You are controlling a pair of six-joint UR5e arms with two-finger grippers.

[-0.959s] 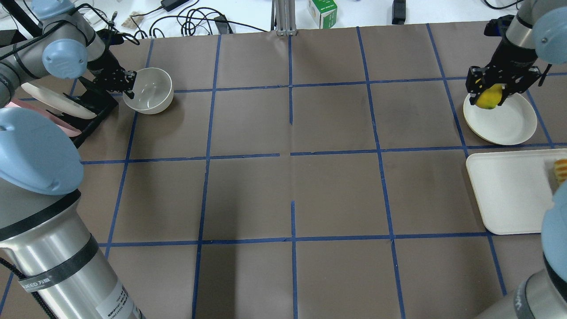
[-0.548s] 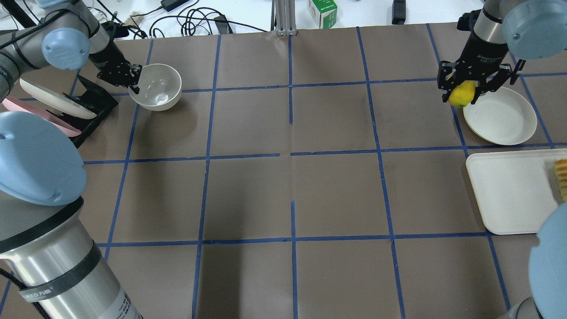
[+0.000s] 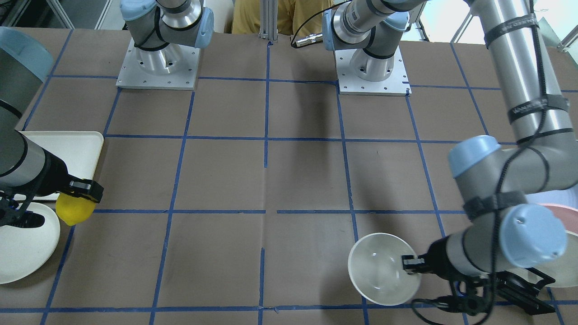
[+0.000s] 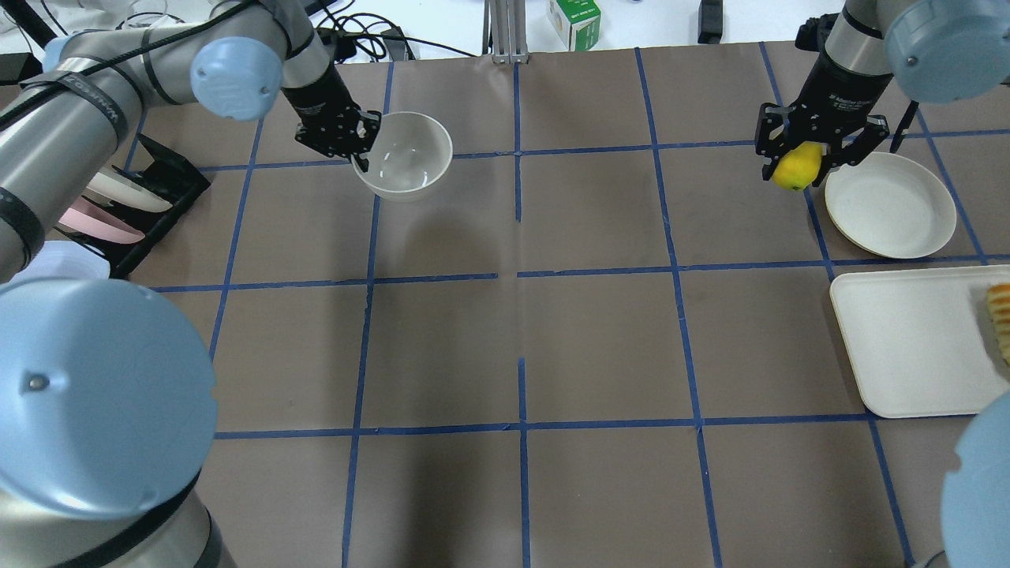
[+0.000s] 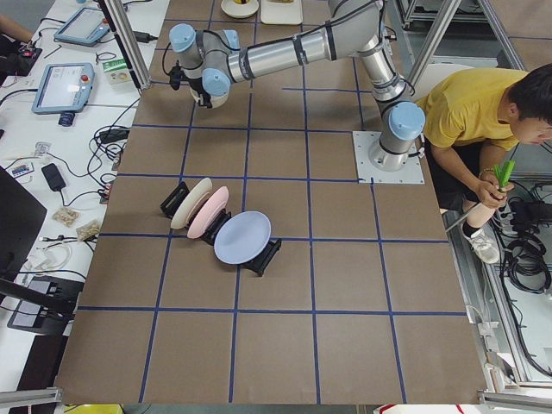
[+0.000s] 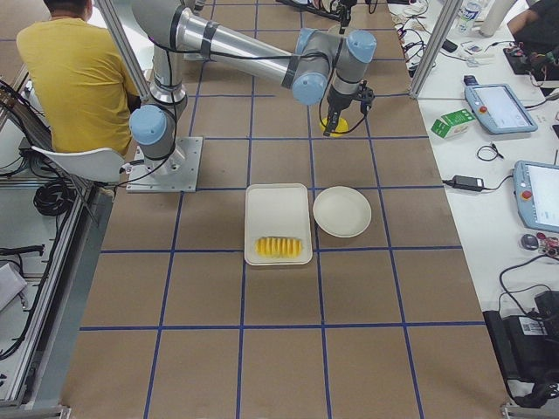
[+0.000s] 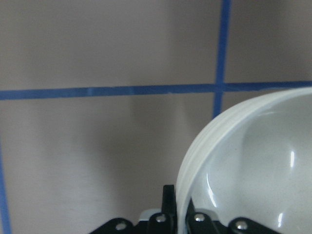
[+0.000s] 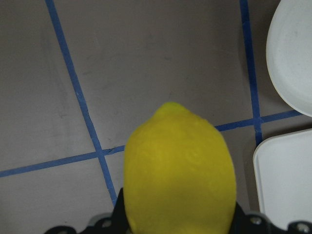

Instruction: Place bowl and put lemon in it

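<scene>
The off-white bowl (image 4: 402, 155) hangs above the far left-centre of the table, held by its rim. My left gripper (image 4: 361, 154) is shut on that rim, one finger inside and one outside; the bowl also shows in the front view (image 3: 383, 268) and the left wrist view (image 7: 253, 161). My right gripper (image 4: 798, 162) is shut on the yellow lemon (image 4: 795, 169) and holds it above the table, just left of the round plate. The lemon fills the right wrist view (image 8: 178, 165) and shows in the front view (image 3: 74, 210).
A flat off-white round plate (image 4: 890, 205) lies at the far right. A white tray (image 4: 915, 347) in front of it holds a row of yellow-orange slices (image 4: 1000, 315). A black dish rack (image 4: 162, 185) with plates stands at the left edge.
My left gripper has carried the bowl to the right, away from the rack. My right gripper has carried the lemon left, off the plate.
</scene>
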